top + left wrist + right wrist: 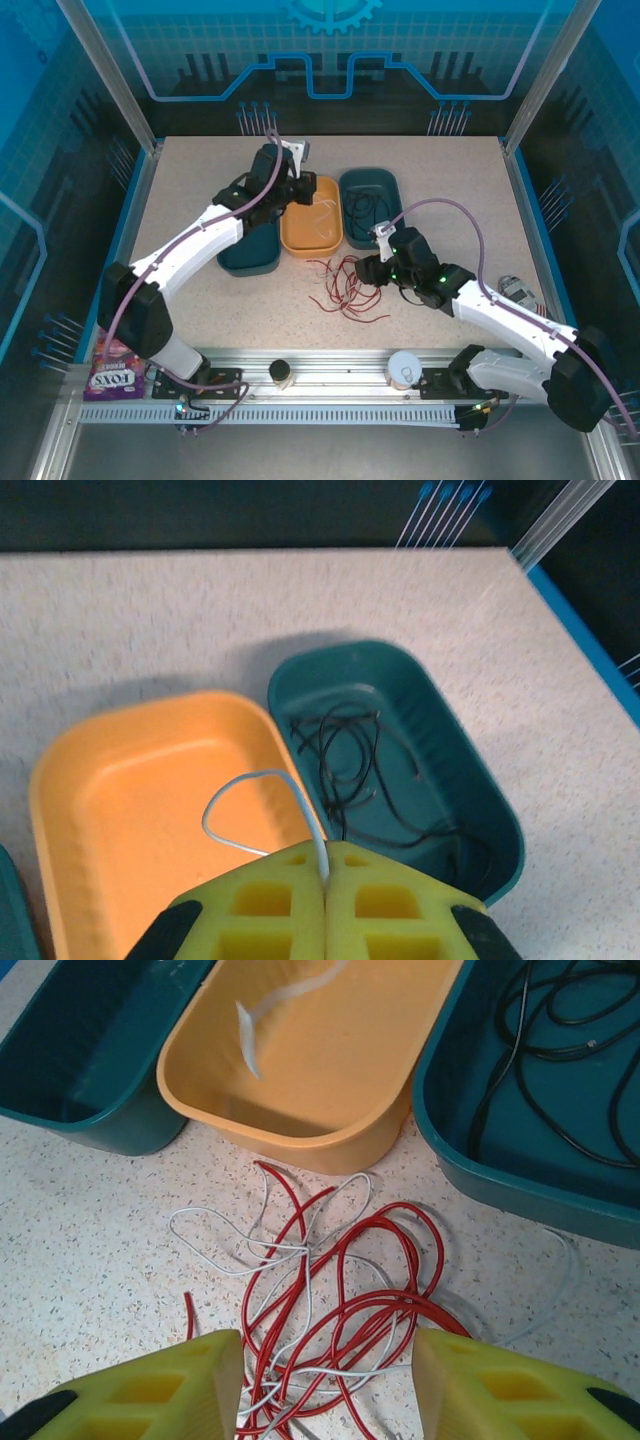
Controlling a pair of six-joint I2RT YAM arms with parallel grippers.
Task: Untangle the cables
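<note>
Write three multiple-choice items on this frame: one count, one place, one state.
1. Tubs on the table: A two; B three; C four.
2. The black cables lie: A on the bare tabletop; B in the orange tub; C in the right teal tub.
3. The left hand is: A shut on a white cable; B open and empty; C shut on a black cable.

Answers:
1 B: the top view shows a row of the left teal tub, the orange tub and the right teal tub.
2 C: the black loops sit inside that tub, beside the orange one.
3 A: its yellow fingers are pressed together, with the white cable pinched between them.
</note>
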